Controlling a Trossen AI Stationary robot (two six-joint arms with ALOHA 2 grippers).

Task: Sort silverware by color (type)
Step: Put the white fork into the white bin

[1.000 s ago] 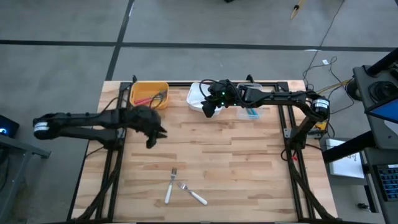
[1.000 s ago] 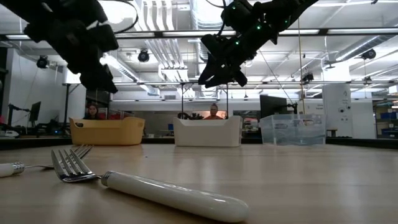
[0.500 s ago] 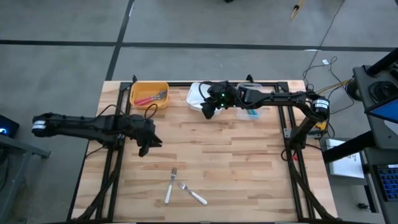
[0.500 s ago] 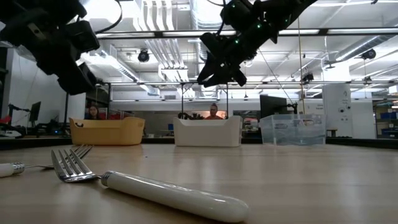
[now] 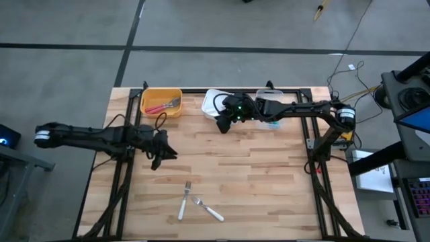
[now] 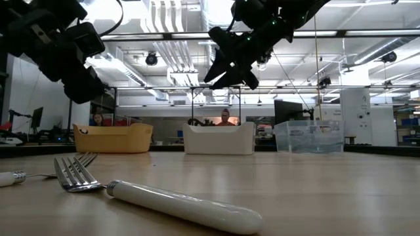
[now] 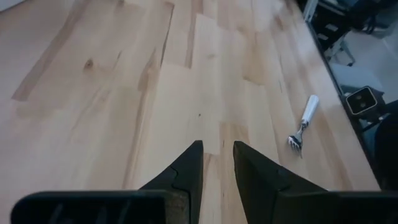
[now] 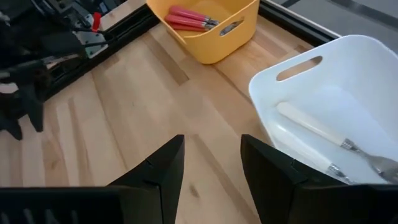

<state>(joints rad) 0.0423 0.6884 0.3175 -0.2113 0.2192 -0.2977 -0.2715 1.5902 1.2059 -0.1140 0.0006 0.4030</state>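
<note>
Two white-handled forks (image 5: 183,202) (image 5: 207,210) lie flat on the wooden table near its front edge, heads close together. Both also show in the low view (image 6: 164,200) and one in the left wrist view (image 7: 305,121). My left gripper (image 5: 160,149) hangs above bare table at centre left, open by a narrow gap and empty (image 7: 217,158). My right gripper (image 5: 222,124) hangs beside the white bin's near corner, open and empty (image 8: 211,155). Red-handled forks (image 8: 193,17) lie in the orange bin and white-handled forks (image 8: 329,134) in the white bin.
Three bins stand along the far edge: the orange bin (image 5: 161,102) at left, the white bin (image 5: 213,104) in the middle, and a clear bin (image 5: 272,119) holding teal-handled forks at right. Bare wood lies between the grippers and the two forks.
My left gripper has gone from beside the orange bin toward the table's near edge and a little to the left. My right gripper has shifted slightly away from the white bin, toward the table's left and near side. The forks on the table have not moved.
</note>
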